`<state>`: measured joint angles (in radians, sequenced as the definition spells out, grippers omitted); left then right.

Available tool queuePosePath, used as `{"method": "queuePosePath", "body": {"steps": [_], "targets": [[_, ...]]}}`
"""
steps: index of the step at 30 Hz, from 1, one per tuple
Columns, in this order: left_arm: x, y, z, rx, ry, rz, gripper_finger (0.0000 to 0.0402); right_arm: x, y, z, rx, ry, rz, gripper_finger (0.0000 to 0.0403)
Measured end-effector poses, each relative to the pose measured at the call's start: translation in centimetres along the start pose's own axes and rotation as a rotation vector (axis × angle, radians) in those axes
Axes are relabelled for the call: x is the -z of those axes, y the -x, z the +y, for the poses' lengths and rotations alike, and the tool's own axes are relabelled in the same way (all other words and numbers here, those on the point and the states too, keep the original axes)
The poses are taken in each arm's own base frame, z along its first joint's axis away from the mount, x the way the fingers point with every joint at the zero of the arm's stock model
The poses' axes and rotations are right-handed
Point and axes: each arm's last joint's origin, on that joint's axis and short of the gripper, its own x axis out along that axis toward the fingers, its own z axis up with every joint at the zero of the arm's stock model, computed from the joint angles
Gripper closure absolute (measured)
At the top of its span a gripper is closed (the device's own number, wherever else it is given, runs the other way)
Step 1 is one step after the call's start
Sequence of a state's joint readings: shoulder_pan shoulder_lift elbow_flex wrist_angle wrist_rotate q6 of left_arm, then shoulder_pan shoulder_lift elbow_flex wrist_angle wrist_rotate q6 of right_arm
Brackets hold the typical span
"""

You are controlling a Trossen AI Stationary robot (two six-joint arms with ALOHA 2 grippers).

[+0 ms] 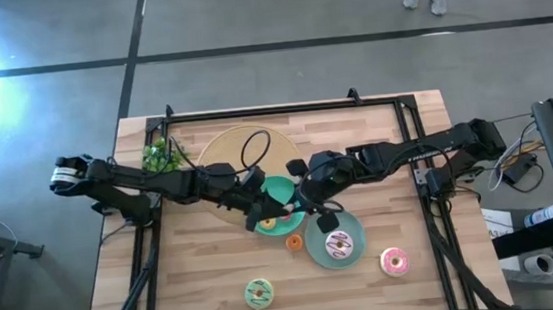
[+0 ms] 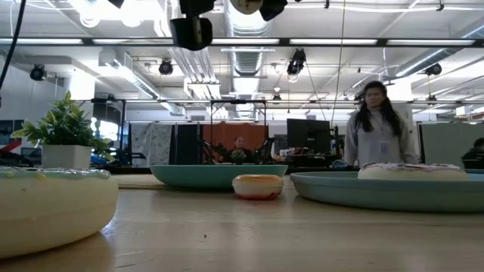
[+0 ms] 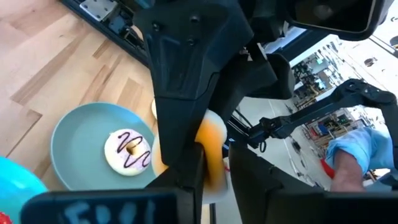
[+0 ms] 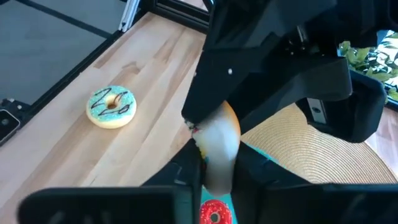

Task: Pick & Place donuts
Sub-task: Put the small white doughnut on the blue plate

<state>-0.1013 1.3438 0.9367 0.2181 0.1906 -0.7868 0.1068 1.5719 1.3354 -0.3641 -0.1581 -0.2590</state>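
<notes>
My left gripper (image 1: 274, 215) and my right gripper (image 1: 301, 205) meet fingertip to fingertip above the left teal plate (image 1: 278, 189). Both are shut on one small yellow-orange donut (image 3: 211, 155), which also shows in the right wrist view (image 4: 219, 146). A small red donut (image 4: 214, 213) lies on that plate below them. The white donut with purple stripes (image 1: 339, 245) lies on the right teal plate (image 1: 317, 254). A small orange donut (image 1: 293, 241), the green donut (image 1: 259, 293) and the pink donut (image 1: 394, 260) lie on the bare table. My left gripper pinches the small donut's flat faces (image 3: 210, 171) between its two fingers. It comes level from the table's left, and the donut stands on edge, clear of the plate. My right gripper pinches the same donut (image 4: 217, 165) between its two fingers, coming at a downward slant from the table's right; the left gripper's fingers (image 4: 208, 109) stand right beside the donut.
A tan woven disc (image 1: 224, 152) lies behind the plates, and a potted plant (image 1: 161, 155) stands at the far left. A black frame rail (image 1: 283, 109) runs along the far edge. A person (image 2: 374, 125) stands beyond the table.
</notes>
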Motion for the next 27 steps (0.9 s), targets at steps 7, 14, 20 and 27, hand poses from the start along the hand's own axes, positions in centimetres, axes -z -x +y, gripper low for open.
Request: {"method": "queuePosePath", "body": {"steps": [7,14,20,27], "targets": [[0.0,0.1,0.1,-0.023,0.008,0.0,0.0344,0.4,0.0,-0.5,0.011,-0.083,0.018,0.0389],[0.9,0.5,1.1,-0.184,0.078,0.051,0.0343,2.1,0.1,-0.8,0.009,-0.198,0.152,0.0388],[2.2,2.1,2.3,-0.506,0.083,0.064,0.0331,4.6,-0.3,-2.3,0.05,-0.43,0.275,0.0388],[3.0,4.5,-1.3,-0.589,-0.032,-0.135,0.033,7.9,-3.5,-5.3,0.106,-0.743,0.361,0.0388]]}}
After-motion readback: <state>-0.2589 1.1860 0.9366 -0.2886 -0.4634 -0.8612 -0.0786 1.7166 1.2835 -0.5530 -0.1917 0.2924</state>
